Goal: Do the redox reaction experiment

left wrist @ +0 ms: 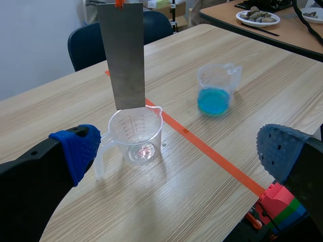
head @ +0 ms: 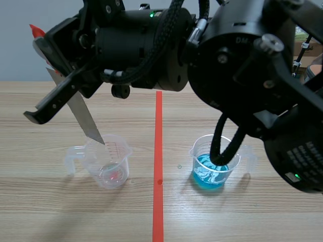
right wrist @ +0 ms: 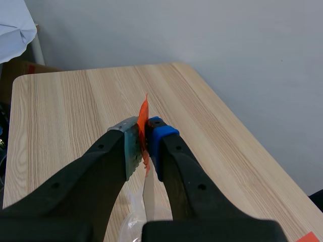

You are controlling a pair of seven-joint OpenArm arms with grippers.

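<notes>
Strip of metal (left wrist: 123,55) clamped in R gripper (right wrist: 144,133), tip just over clear beaker (left wrist: 136,133); L gripper (left wrist: 179,148) spread wide.

I've got a dark blue chair (left wrist: 96,45) sitting just past the desk's far edge. Beyond the desk's far corner there's a second table (left wrist: 224,12), and on it a white plate (left wrist: 255,24) of stones (left wrist: 258,14). Off the desk's near edge, something blocky (left wrist: 280,204) shows pink, green and blue.
</notes>
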